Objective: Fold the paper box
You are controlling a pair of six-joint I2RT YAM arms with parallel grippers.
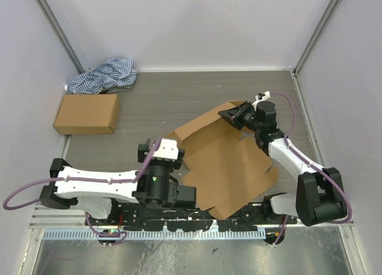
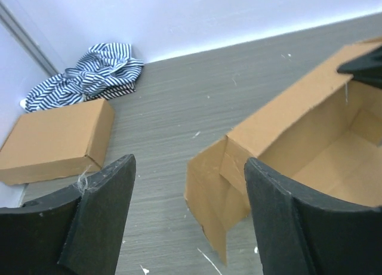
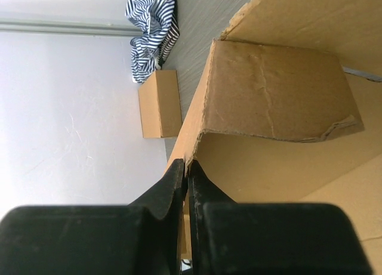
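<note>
Occupying the centre-right of the grey table [image 1: 179, 96], the paper box [image 1: 230, 167] lies partly formed. It is plain brown corrugated cardboard without print, with its broad creased panels flat on the surface and reaching toward the near edge. Its far wall is raised and runs from near left to far right. At the left end of that wall a short flap is bent round the corner and stands on edge. Right gripper [image 3: 187, 166]: jaws drawn almost together, pinching the top edge of the raised wall at its far-right end; a side flap is folded inward just beside the grip. Left gripper [image 2: 190, 167]: jaws spread wide, holding nothing, poised on the near-left side of the box with the corner flap in line with the gap between its fingers; no contact shows in the wrist view. Sealed oblong brown carton [image 1: 86, 114]: flat on the table at the far left, well apart from the box. Blue-and-white striped cloth [image 1: 104, 77]: crumpled in the far-left corner, against the carton's far side.
</note>
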